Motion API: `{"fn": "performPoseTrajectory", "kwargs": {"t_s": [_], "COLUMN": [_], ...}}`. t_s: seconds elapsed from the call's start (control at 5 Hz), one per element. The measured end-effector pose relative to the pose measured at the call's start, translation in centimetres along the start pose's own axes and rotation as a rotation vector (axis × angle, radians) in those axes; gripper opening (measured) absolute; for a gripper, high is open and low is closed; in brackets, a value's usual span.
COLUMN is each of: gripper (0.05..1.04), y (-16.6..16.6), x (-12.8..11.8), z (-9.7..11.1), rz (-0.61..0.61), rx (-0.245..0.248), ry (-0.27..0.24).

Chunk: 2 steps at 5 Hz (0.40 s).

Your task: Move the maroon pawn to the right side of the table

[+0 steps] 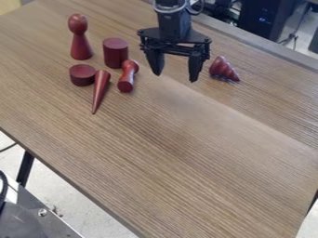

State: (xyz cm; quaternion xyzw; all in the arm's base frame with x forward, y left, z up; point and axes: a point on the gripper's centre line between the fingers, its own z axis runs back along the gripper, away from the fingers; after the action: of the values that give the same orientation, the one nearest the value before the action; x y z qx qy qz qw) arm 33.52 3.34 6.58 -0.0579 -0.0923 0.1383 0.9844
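Note:
The gripper (175,76) hangs over the upper middle of the table with its two fingers spread and nothing between them. A large maroon pawn (79,39) stands upright at the upper left, well to the left of the gripper. Nearer the gripper, a smaller maroon pawn-like piece (127,76) lies on its side, its round head toward the bottom of the view. The wooden table (186,148) carries both pieces.
Beside the lying piece are a tall maroon cylinder (116,53), a short cylinder (82,75) and a slim cone (101,91). A ridged maroon cone (223,69) lies right of the gripper. The table's front edge slants down from the left.

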Motion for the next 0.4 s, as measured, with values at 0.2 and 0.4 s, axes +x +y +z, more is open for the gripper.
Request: {"fn": "performPoseTrajectory", "kwargs": {"t_s": [0.2, 0.4], "gripper": [0.992, 0.992], "y": [0.44, 0.58], "x": [-0.03, 0.21], "z": [0.01, 0.28], "rz": [0.010, 0.007], "rx": [0.028, 0.038], "ry": [0.002, 0.001]}}
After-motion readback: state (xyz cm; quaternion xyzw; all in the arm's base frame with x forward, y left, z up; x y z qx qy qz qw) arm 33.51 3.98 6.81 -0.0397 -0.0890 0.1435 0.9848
